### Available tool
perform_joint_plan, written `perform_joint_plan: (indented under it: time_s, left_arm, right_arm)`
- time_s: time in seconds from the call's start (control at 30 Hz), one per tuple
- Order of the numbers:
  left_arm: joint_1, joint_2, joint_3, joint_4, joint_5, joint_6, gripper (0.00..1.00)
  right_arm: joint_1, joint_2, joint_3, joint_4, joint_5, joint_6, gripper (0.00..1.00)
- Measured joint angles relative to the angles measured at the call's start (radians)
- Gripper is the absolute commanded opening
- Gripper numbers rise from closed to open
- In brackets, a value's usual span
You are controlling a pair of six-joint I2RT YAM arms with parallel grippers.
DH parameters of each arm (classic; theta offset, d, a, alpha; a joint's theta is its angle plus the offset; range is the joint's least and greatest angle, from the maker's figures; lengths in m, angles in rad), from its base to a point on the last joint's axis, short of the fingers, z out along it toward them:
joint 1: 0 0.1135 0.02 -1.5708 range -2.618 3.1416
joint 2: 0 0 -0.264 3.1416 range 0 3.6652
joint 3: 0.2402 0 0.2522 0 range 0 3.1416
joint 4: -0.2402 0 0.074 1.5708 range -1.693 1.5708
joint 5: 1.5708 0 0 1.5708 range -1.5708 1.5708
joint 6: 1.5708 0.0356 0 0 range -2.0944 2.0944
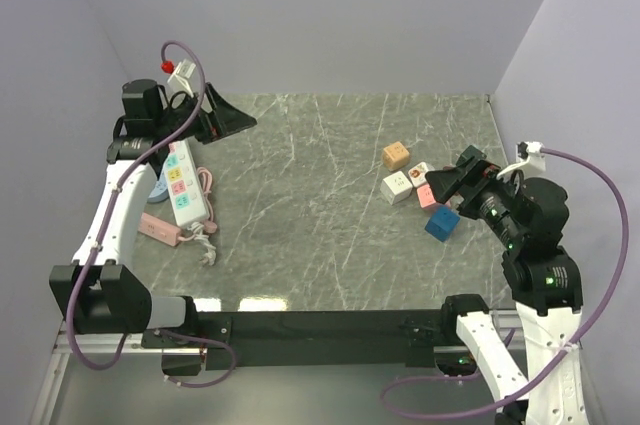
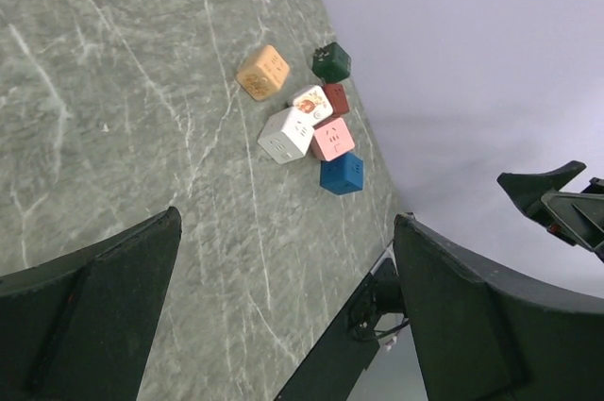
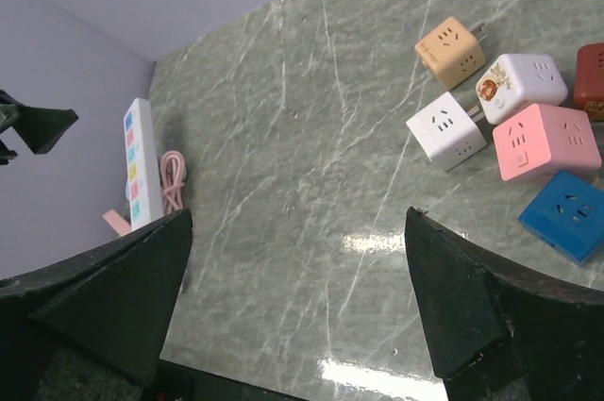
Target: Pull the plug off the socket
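A white power strip (image 1: 183, 181) with coloured sockets lies at the table's left side and also shows in the right wrist view (image 3: 139, 163). A pink strip (image 1: 160, 229) lies just in front of it. A small white plug (image 1: 206, 251) rests by their near ends; it is too small to tell whether it sits in a socket. My left gripper (image 1: 232, 117) is open and empty, raised above the far end of the white strip. It looks across the table in its own view (image 2: 283, 259). My right gripper (image 1: 448, 177) is open and empty, raised at the right (image 3: 297, 231).
A coiled pink cable (image 1: 206, 185) lies beside the white strip. Several cube sockets cluster at the right: orange (image 1: 396, 155), white (image 1: 398, 187), pink (image 1: 428, 195), blue (image 1: 441, 223). Dark green (image 2: 331, 62) and dark red (image 2: 335, 99) cubes show in the left wrist view. Walls close three sides.
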Motion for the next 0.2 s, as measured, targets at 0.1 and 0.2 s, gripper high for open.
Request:
perform_joint_plan:
  time_s: [0.1, 0.2]
  left_arm:
    - [-0.009, 0.024, 0.022, 0.0, 0.015, 0.002, 0.99]
    - [-0.015, 0.027, 0.026, 0.0, 0.025, 0.007, 0.99]
  right_arm:
    - [0.0, -0.014, 0.0, -0.005, 0.014, 0.004, 1.0]
    - [0.0, -0.016, 0.0, -0.008, 0.023, 0.004, 1.0]
